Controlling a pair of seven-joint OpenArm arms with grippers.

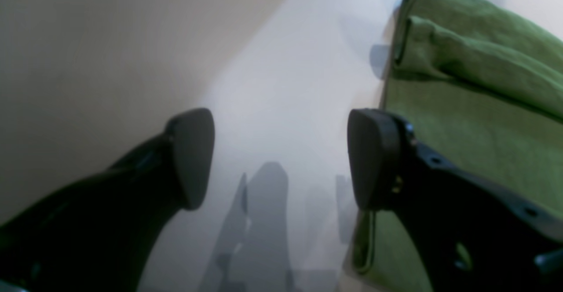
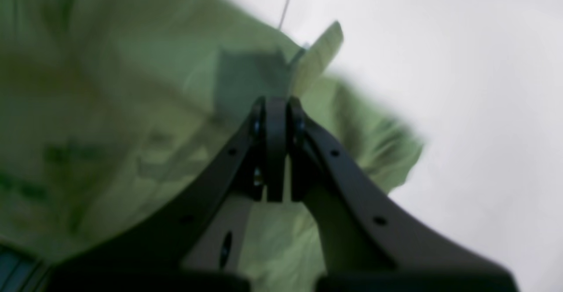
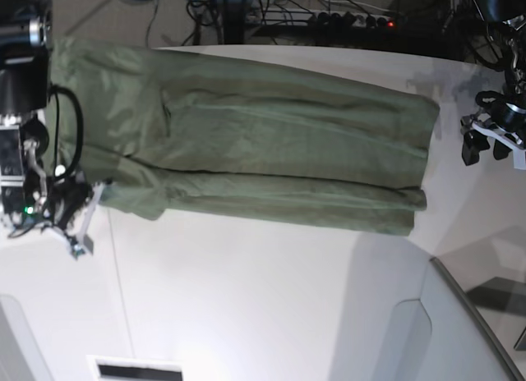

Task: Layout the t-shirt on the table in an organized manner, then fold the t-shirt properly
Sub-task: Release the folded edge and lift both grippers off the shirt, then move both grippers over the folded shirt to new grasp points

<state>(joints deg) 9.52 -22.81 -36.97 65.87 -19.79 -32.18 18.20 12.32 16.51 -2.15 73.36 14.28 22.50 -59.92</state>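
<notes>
One t-shirt (image 3: 279, 143) lies stretched along the far edge of the table (image 3: 246, 299) — olive, partly folded lengthwise. My right gripper (image 2: 276, 107) is pinched on its cloth at one end; my left gripper (image 1: 281, 160) hangs wide apart just beside the other end — over bare table.

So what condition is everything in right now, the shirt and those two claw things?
t-shirt: lying on the table, sides folded in to a long band, one end pinched.
left end effector: open, empty, over bare table beside the shirt's edge.
right end effector: shut on the t-shirt, a flap of cloth sticking out past its tips.
table: white, mostly bare in front of the shirt.
</notes>
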